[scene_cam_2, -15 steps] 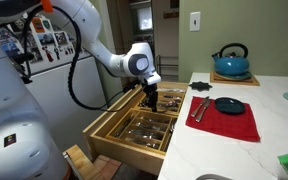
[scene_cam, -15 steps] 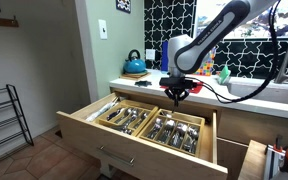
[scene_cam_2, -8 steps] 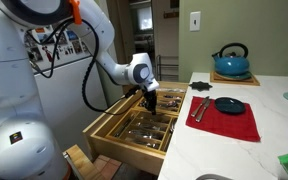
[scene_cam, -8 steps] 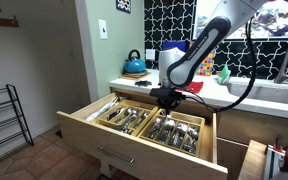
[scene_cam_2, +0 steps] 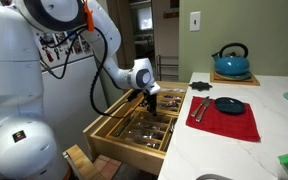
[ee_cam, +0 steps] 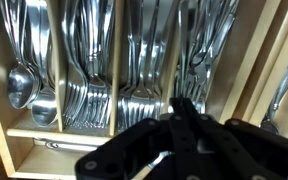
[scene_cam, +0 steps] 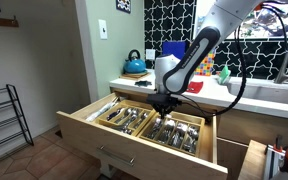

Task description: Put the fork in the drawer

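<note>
Our fingers (ee_cam: 189, 128) look pressed together at the tips, low over the middle compartments of the drawer (scene_cam: 102, 140), which is pulled out beneath the front edge of the table (scene_cam: 276, 101). We cannot make out the fork against the stored cutlery (ee_cam: 94, 60); perhaps it is nipped between them. We judge it light, stiff and slippery, best held mid-handle.
</note>
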### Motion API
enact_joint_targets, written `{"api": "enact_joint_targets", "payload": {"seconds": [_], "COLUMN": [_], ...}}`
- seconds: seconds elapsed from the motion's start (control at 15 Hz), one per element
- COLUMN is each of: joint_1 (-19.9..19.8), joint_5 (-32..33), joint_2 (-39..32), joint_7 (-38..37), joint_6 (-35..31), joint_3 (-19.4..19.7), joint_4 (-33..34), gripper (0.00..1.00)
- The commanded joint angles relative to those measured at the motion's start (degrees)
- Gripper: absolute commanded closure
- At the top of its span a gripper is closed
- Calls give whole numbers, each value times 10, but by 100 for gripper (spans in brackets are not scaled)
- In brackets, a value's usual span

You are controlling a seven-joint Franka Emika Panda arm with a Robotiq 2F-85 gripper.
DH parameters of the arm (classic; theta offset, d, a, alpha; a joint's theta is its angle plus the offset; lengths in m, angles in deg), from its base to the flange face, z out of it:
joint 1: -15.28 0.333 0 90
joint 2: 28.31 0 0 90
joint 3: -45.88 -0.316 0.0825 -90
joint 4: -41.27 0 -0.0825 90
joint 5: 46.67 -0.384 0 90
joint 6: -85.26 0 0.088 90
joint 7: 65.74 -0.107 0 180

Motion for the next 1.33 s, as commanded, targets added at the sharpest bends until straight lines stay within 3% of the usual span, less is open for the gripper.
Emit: {"api": "enact_joint_targets", "payload": {"seconds": [0.0, 0.53, 1.27], "joint_1": [25, 71, 104], "joint_5": [-11, -16, -48], "joint_2": [1, -54, -111], "joint_7": [10, -52, -52], "joint_6": [0, -7, -43], "joint_3": [25, 49, 67], "joint_4": [0, 34, 59], "gripper": [99, 99, 99]}}
